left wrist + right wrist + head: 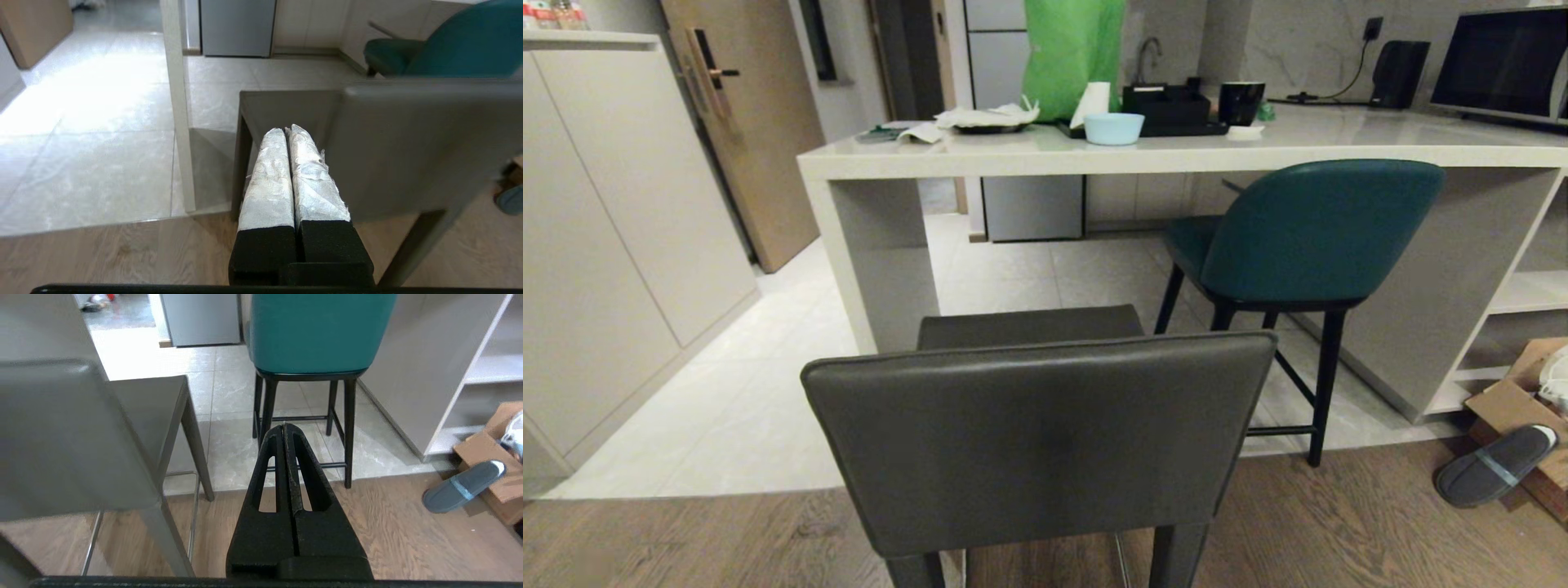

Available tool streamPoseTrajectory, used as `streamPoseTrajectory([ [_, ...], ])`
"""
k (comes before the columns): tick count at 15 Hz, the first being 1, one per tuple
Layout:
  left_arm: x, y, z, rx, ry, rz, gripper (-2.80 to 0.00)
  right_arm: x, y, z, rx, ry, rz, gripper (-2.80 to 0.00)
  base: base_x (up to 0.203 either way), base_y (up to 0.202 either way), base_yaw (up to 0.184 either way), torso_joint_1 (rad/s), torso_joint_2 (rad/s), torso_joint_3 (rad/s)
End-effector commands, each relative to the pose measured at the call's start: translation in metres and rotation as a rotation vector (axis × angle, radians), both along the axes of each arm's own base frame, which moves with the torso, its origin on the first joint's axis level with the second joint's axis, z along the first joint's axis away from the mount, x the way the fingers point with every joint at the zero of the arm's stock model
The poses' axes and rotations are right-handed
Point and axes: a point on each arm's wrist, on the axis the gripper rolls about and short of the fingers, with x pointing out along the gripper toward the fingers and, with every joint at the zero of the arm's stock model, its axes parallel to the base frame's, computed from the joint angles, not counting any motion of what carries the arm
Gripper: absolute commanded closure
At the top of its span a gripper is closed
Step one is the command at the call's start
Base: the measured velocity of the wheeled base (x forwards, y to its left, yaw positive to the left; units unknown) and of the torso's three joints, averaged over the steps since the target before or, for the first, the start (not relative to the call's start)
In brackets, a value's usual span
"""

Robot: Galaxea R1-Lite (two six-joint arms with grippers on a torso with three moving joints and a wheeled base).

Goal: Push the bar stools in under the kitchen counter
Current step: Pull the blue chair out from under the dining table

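Ideally, both closed, empty grippers, left gripper and right gripper, press squarely on the grey stool backrest toward the kitchen counter.

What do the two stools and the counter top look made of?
Grey stool: looks like smooth leather or faux leather, with a soft sheen and stitched edge; legs matching grey, material unclear.
Teal stool: padded shell in similar satin leatherette; thin black legs with crossbars, probably painted metal.
Counter top: thick off-white slab, glossy reflections, likely stone or quartz composite.
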Motion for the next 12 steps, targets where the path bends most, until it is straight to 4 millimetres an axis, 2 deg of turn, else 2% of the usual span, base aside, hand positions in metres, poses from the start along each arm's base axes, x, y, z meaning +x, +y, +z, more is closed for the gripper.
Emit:
streamPoseTrajectory([
  [1, -0.029, 0.001, -0.005, 0.014, -0.080, 0.010, 0.00, -0.021, 0.001, -0.004, -0.012, -0.073, 0.004, 0.00, 0.000, 0.000, 0.000, 0.000, 0.00, 0.000],
  [4, -0.037, 0.000, -0.033, 0.112, -0.076, 0.052, 0.00, -0.035, 0.000, -0.022, -0.045, -0.051, -0.003, 0.00, 0.000, 0.000, 0.000, 0.000, 0.00, 0.000],
  [6, -0.038, -0.001, -0.064, 0.174, -0.070, 0.068, 0.00, -0.035, 0.000, -0.036, -0.051, -0.033, 0.003, 0.00, 0.000, 0.000, 0.000, 0.000, 0.00, 0.000],
  [7, -0.035, -0.001, -0.082, 0.192, -0.042, 0.074, 0.00, -0.034, 0.000, -0.050, -0.064, -0.018, 0.010, 0.00, 0.000, 0.000, 0.000, 0.000, 0.00, 0.000],
  [10, -0.021, 0.001, -0.110, 0.194, 0.063, 0.140, 0.00, -0.027, -0.001, -0.101, -0.139, 0.034, -0.007, 0.00, 0.000, 0.000, 0.000, 0.000, 0.00, 0.000],
  [12, -0.012, 0.001, -0.126, 0.197, 0.082, 0.144, 0.00, -0.017, -0.003, -0.117, -0.153, 0.067, -0.075, 0.00, 0.000, 0.000, 0.000, 0.000, 0.00, 0.000],
])
